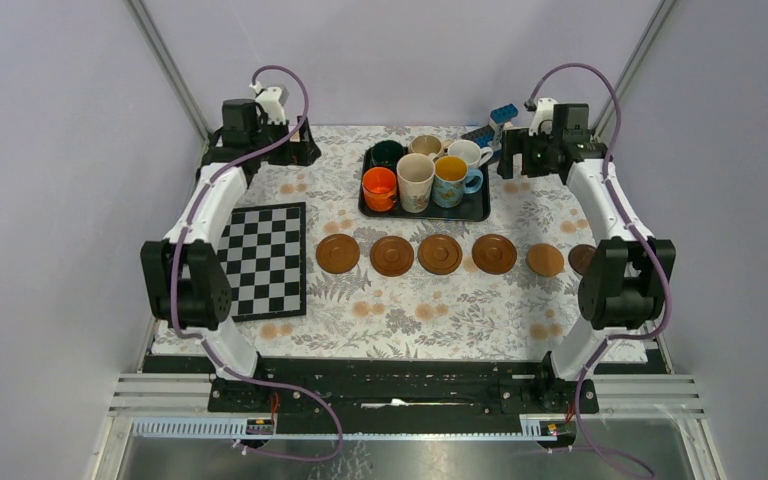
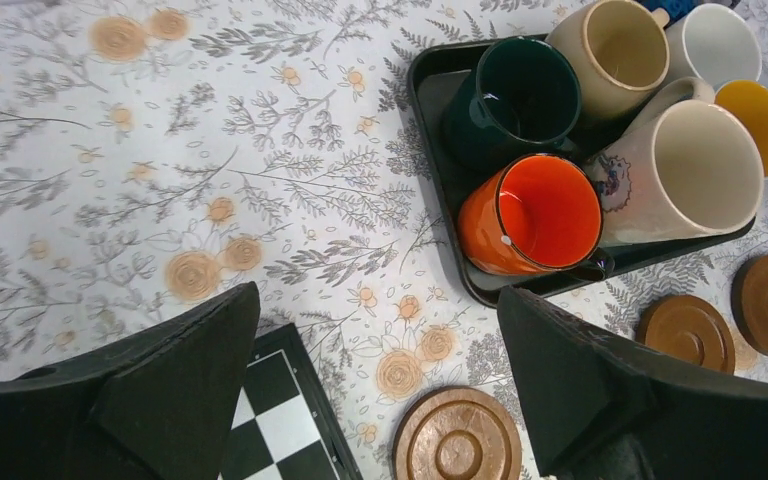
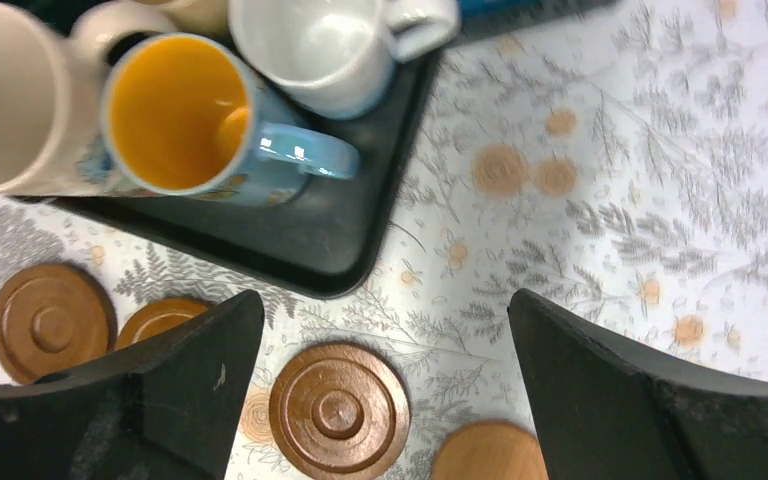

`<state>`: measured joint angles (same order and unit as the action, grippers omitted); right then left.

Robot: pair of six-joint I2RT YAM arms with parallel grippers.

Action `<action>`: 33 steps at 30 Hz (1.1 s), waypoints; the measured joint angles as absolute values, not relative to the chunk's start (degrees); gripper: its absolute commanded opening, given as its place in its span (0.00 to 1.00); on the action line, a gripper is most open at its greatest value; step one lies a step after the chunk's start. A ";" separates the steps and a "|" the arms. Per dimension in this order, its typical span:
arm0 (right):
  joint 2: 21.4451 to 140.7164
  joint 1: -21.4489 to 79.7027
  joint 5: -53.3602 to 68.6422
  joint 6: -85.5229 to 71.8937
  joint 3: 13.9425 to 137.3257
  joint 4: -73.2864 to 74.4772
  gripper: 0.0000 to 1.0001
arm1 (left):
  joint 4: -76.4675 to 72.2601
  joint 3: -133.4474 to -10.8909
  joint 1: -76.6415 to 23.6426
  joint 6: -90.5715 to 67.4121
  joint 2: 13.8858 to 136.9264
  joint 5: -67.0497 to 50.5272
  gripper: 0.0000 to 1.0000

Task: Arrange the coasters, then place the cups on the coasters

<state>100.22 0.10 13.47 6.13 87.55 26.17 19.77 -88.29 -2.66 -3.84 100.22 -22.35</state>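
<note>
- The left gripper (image 2: 378,300) and right gripper (image 3: 385,300) are opened wide; nothing is held.
- The cups (image 2: 540,215) are packed on the tray (image 3: 330,240) just ahead of both grippers, with the coasters (image 3: 338,410) nearer, by the fingertips.
- One cup should be lifted straight up, so its neighbours are not bumped.
- The end coaster (image 1: 582,258) is half hidden by the right arm.

Coasters (image 1: 440,254) in row; cups (image 1: 416,180) on tray (image 1: 467,213).

I read this as a robotics lab test cell, not a home: plain lilac-grey wall panels (image 1: 400,50), bare aluminium frame posts (image 1: 165,70), white-and-black robot arms (image 1: 205,205) bolted by slotted alu rails (image 1: 150,390), exposed purple cables (image 1: 295,85) along them.
</note>
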 measured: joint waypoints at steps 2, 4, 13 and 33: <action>99.29 0.08 16.58 9.19 87.77 25.23 0.99 | 19.97 -87.09 -2.59 -2.85 97.67 -21.34 0.99; 100.40 0.10 21.19 13.63 90.15 26.83 0.99 | 20.71 -87.31 -2.61 -0.78 96.44 -21.37 0.99; 114.80 0.10 35.44 38.74 104.62 41.67 1.00 | 28.73 -94.56 -2.22 1.91 99.09 -20.97 0.99; 123.13 2.00 37.50 55.00 103.26 33.67 0.97 | 26.13 -87.64 -0.43 -2.22 97.43 -23.44 0.99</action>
